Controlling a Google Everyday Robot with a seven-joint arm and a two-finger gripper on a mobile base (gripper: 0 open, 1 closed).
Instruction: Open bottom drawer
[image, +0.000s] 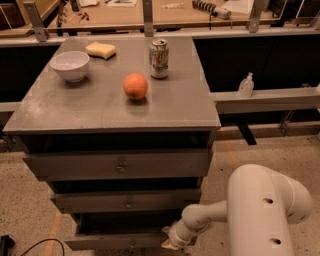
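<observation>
A grey metal cabinet has three drawers under its top. The bottom drawer (117, 243) is the slimmest front panel, at the lower edge of the view, pulled out a little with a dark gap above it. Its small knob (132, 245) shows at the centre. My white arm (265, 210) reaches in from the lower right. My gripper (169, 241) is at the right end of the bottom drawer's front, low by the floor.
On the cabinet top (65, 110) stand a white bowl (70, 65), a yellow sponge (100, 49), an orange (135, 86) and a soda can (159, 58). A small bottle (245, 85) stands on a rail to the right. A black cable (35, 246) lies on the floor at the left.
</observation>
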